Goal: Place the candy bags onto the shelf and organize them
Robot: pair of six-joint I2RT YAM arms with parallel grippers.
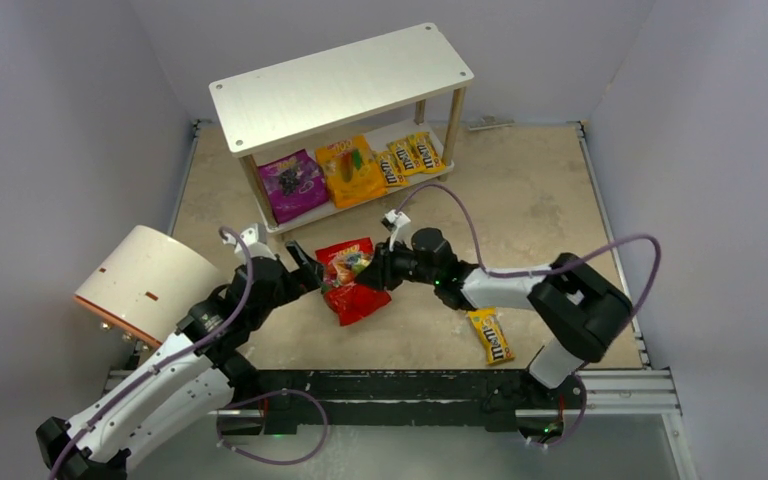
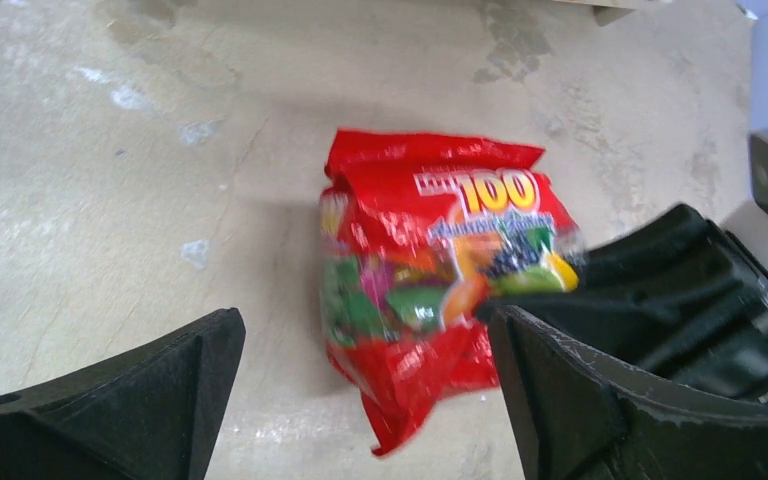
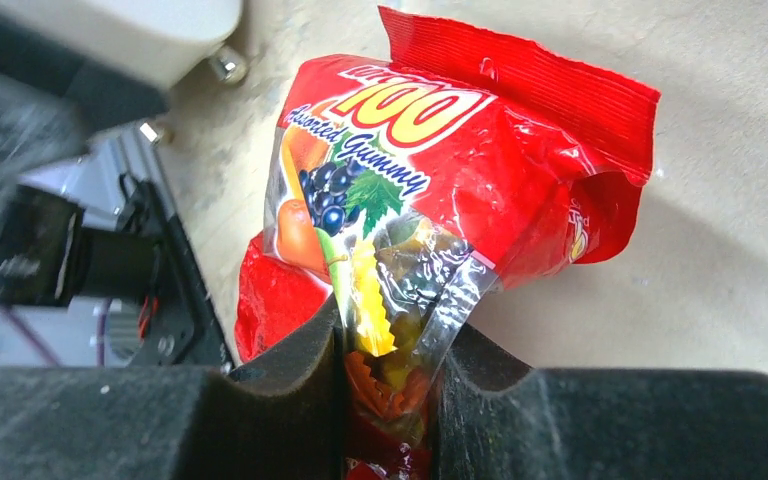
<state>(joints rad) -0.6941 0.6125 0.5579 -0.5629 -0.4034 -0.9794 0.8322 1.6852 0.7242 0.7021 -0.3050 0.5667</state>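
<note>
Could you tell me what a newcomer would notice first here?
The red bag at the middle of the table stands out, pinched by the right gripper, the open left gripper beside it. Behind, the shelf holds a purple bag, an orange-yellow bag and small yellow packets on its lower tier.

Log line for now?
right end effector: shut on red gummy bag | left end effector: open, facing it | one M&M's packet on table

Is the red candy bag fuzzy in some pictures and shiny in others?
Left wrist view: the red gummy bag is smeared, its small print unreadable. Right wrist view: it is sharp up close, pinched in the right hand, with white glare on the crinkly plastic. Top view: small but clear.
</note>
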